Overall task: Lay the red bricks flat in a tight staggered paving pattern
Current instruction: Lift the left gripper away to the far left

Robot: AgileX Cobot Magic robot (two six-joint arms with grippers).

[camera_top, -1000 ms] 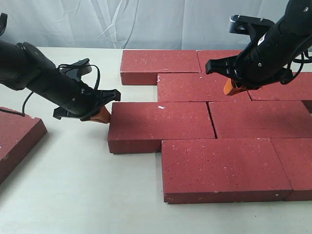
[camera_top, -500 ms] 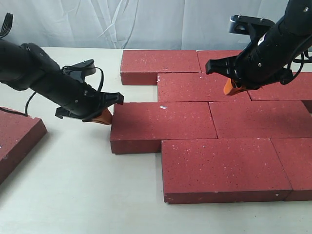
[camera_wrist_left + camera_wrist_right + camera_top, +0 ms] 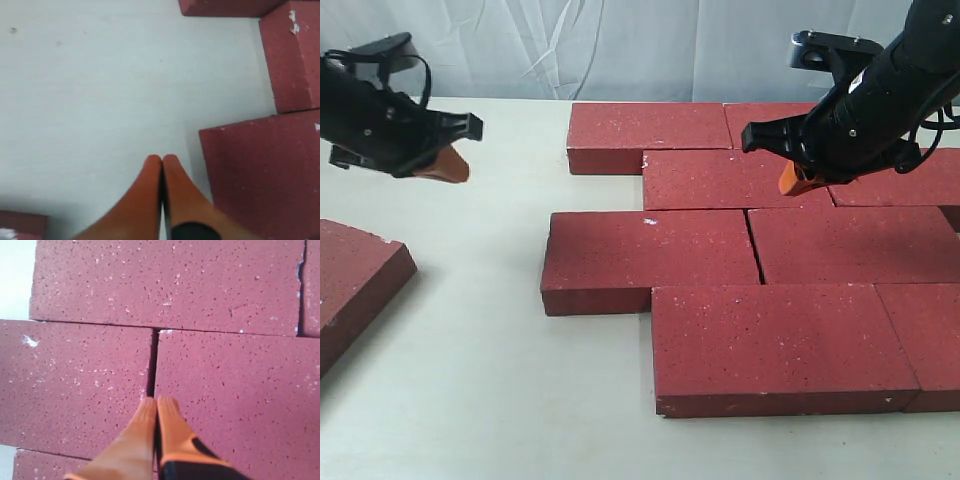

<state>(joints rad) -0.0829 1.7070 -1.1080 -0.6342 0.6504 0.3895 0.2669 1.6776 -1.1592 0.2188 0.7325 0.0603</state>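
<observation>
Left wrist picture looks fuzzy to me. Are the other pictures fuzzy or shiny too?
Left wrist view: the orange left gripper is a bit soft, and the pale table shows little detail. Right wrist view: the red bricks are sharp, every speckle shows. Exterior view: even light, no glare, only faint shadows along the bricks' near edges.

red bricks (image 3: 655,255): you are looking at dark red, peppered with fine white speckles and tiny dark pits.
tabletop (image 3: 490,380): you have a plain pale cream here.
left claw (image 3: 161,160): your solid orange one.
right claw (image 3: 157,401): orange too, with a black patch near its base.
backdrop (image 3: 620,50): pale grey-white.
</observation>
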